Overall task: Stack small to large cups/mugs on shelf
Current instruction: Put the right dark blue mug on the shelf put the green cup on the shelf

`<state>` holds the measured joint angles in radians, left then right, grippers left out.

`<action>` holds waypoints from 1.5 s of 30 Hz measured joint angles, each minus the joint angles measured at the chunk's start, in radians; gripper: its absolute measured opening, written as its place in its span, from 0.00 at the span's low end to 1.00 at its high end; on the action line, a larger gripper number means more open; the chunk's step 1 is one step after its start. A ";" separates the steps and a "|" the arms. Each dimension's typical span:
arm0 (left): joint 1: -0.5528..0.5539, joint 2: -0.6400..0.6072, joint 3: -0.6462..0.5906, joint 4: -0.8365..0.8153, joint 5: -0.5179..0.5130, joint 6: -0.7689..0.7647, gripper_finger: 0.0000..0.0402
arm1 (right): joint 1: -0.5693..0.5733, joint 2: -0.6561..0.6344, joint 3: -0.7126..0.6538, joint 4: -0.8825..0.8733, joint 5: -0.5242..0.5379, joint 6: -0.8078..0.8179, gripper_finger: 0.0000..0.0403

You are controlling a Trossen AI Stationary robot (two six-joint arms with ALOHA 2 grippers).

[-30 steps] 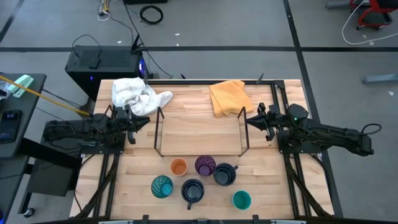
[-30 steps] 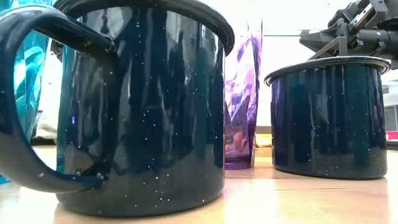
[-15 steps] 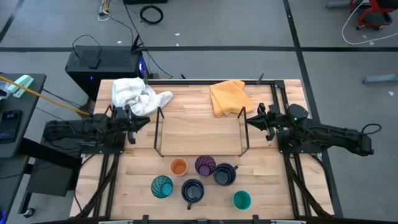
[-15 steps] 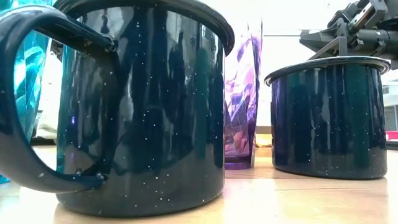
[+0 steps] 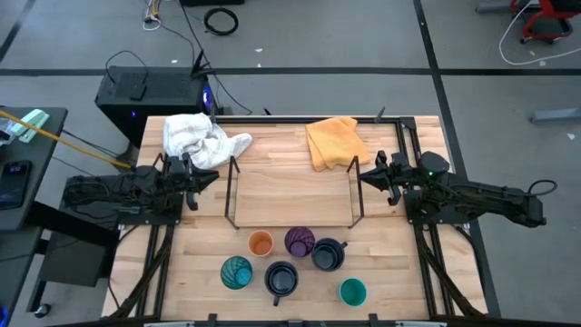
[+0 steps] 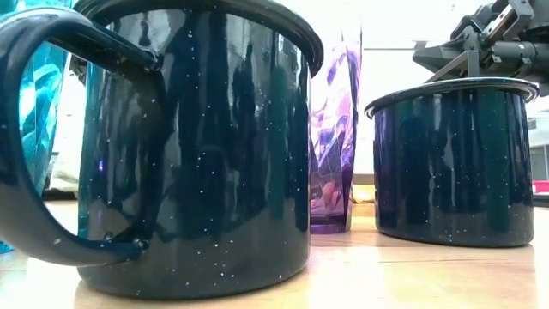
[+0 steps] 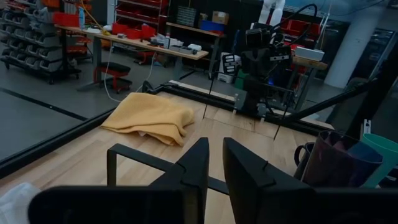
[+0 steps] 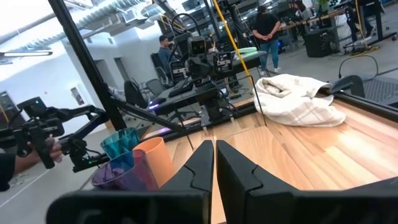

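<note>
The shelf [image 5: 290, 195], a light-wood board with black wire rails at both ends, lies mid-table with nothing on it. Near the table's front edge stand the cups: an orange cup [image 5: 260, 243], a purple tumbler [image 5: 300, 242], two navy mugs [image 5: 327, 255] [image 5: 281, 278], a patterned teal tumbler [image 5: 236, 272] and a teal cup [image 5: 352, 292], each upright on its base. My left gripper [image 5: 211, 177] hovers level beside the shelf's left rail, shut but for a thin slit [image 7: 216, 158]. My right gripper [image 5: 368, 175] hovers level beside the right rail, shut [image 8: 214, 162]. Neither holds anything.
A white cloth [image 5: 204, 138] and a yellow cloth [image 5: 331, 141] lie crumpled at the table's far side, behind the shelf. In the low view one navy mug [image 6: 197, 146] fills the foreground. People stand in the room beyond the table.
</note>
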<state>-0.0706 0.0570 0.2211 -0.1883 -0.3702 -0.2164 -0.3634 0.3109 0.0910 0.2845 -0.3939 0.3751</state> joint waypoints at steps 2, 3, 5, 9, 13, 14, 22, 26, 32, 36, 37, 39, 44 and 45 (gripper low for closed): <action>0.000 0.000 0.000 0.000 0.000 0.001 0.14 | 0.000 0.005 0.000 0.000 0.000 0.000 0.06; 0.000 0.000 0.000 0.000 0.000 0.001 0.14 | 0.000 0.008 0.000 0.000 0.000 0.000 0.06; 0.000 0.000 0.000 0.000 0.000 0.000 0.15 | 0.000 0.012 0.000 0.000 0.000 0.000 0.06; 0.000 0.000 0.000 0.000 0.000 0.000 0.14 | 0.000 0.011 0.000 0.001 0.000 0.000 0.06; 0.000 0.000 0.000 0.000 0.000 0.001 0.13 | 0.000 0.011 0.000 0.001 0.005 -0.006 0.06; 0.000 0.000 0.000 0.000 0.000 0.001 0.13 | 0.000 0.011 0.000 0.003 0.009 -0.009 0.06; 0.000 0.000 0.000 0.000 0.000 -0.001 0.15 | 0.000 0.011 0.019 0.086 0.037 -0.007 0.06; 0.000 0.000 0.000 0.002 0.000 0.000 0.14 | 0.000 0.026 0.154 0.013 0.037 -0.019 0.06; 0.000 0.000 0.000 0.002 0.000 0.000 0.13 | 0.000 0.136 0.463 -0.189 0.026 -0.075 0.06; 0.000 0.000 0.000 0.002 0.000 0.001 0.14 | 0.000 0.253 0.650 -0.289 0.000 -0.080 0.06; 0.000 0.000 0.000 0.002 0.000 -0.001 0.14 | 0.000 0.286 0.691 -0.285 -0.014 -0.080 0.06; 0.000 0.000 0.000 0.002 0.000 -0.018 0.14 | 0.000 0.354 0.771 -0.285 -0.042 -0.086 0.06; 0.000 0.000 0.000 0.003 0.000 -0.033 0.13 | 0.000 0.502 0.942 -0.287 -0.107 -0.107 0.06; 0.000 0.001 0.000 0.003 0.000 -0.037 0.12 | 0.000 0.526 0.972 -0.287 -0.116 -0.107 0.06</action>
<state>-0.0704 0.0578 0.2211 -0.1857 -0.3702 -0.2538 -0.3634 0.8366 1.0633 -0.0025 -0.5099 0.2680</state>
